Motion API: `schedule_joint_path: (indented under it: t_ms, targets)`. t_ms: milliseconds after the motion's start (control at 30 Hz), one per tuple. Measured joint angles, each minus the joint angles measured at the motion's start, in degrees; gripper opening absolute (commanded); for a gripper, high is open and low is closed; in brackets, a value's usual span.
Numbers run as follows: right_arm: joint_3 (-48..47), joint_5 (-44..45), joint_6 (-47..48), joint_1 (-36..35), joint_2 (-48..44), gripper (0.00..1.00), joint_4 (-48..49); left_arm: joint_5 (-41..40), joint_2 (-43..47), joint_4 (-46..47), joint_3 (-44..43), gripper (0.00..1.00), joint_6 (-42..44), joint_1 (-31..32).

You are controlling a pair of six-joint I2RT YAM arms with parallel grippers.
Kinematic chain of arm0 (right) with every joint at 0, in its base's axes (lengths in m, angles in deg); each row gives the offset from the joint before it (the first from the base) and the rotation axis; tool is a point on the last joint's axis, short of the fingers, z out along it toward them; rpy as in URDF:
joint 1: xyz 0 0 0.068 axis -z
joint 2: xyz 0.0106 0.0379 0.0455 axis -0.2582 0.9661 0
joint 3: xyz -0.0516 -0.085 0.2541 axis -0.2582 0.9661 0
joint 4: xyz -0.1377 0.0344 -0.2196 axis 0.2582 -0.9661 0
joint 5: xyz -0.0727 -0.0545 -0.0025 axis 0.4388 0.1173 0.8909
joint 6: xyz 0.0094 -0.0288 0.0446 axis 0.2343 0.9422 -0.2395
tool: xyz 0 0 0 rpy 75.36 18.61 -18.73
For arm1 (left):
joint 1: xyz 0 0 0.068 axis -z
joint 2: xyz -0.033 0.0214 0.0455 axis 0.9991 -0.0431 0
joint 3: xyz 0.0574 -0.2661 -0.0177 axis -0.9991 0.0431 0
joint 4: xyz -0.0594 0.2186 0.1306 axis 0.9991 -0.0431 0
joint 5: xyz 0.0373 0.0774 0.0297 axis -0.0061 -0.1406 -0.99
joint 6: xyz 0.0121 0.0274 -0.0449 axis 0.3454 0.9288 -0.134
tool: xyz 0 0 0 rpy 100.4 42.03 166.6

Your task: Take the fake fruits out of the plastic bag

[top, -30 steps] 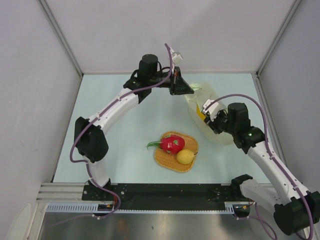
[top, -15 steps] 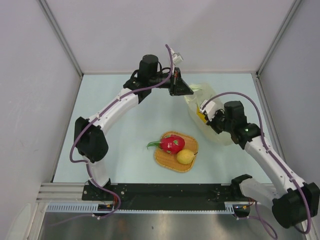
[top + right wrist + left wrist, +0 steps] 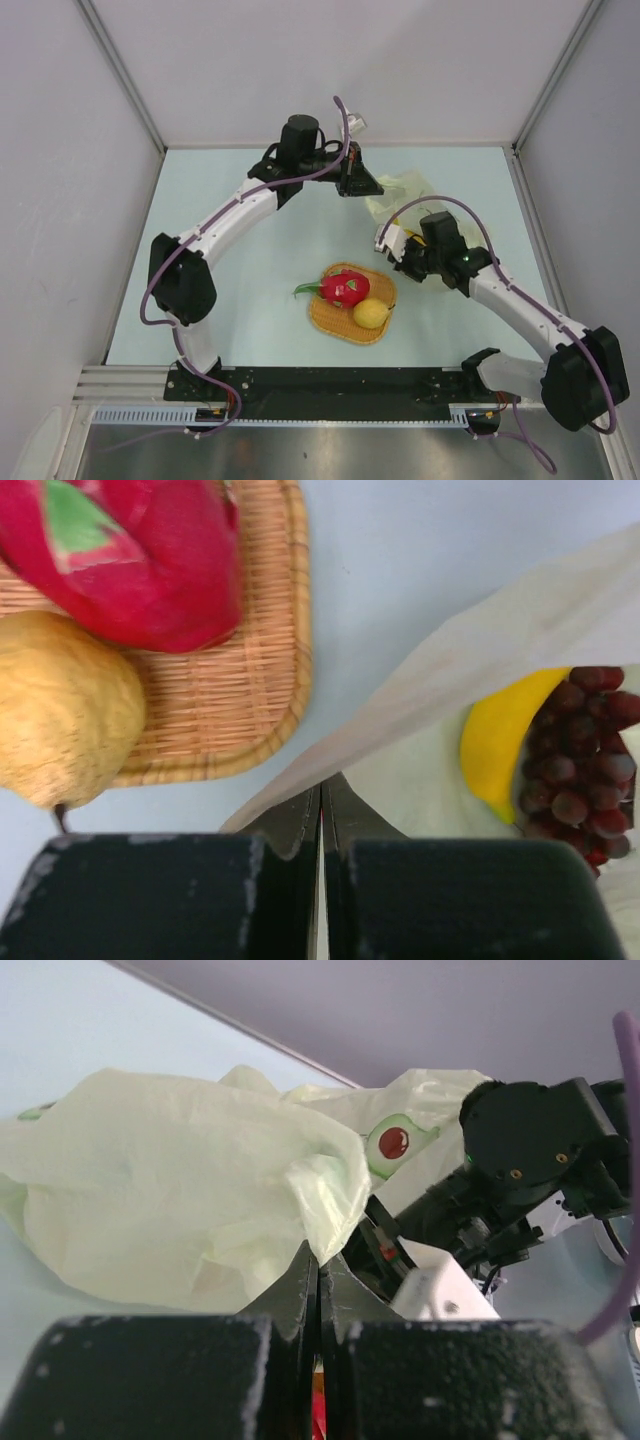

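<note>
While the right pincer pinches the bag, grapes lie inside.

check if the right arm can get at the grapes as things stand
Probably not yet: the right claw is shut on the bag edge, and the grapes lie inside. It must let go first.

The left gripper has its two dark fingers pressed together on a fold of the plastic bag, which bunches up crumpled and pale yellow-green above them. An avocado print shows on the bag, just beside the black joint of the right arm.
</note>
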Motion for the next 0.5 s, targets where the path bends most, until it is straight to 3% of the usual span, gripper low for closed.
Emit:
schedule_joint_path:
  t_ms: [400,433,467,500]
  targets:
    - [0.26,-0.04,-0.98,10.23,8.68,0.00,7.91,-0.96,0.00,-2.08,0.61,0.00,1.20,0.00]
    - [0.26,-0.04,-0.85,10.78,10.05,0.04,8.46,-0.98,0.00,-1.99,0.61,0.00,1.20,0.02]
    - [0.26,0.09,-0.72,11.08,11.13,0.19,8.85,-0.98,0.00,-1.90,0.61,0.01,1.20,0.04]
    - [0.26,0.15,-0.66,11.47,12.44,0.27,9.42,-1.01,0.00,-1.86,0.61,0.00,1.18,0.09]
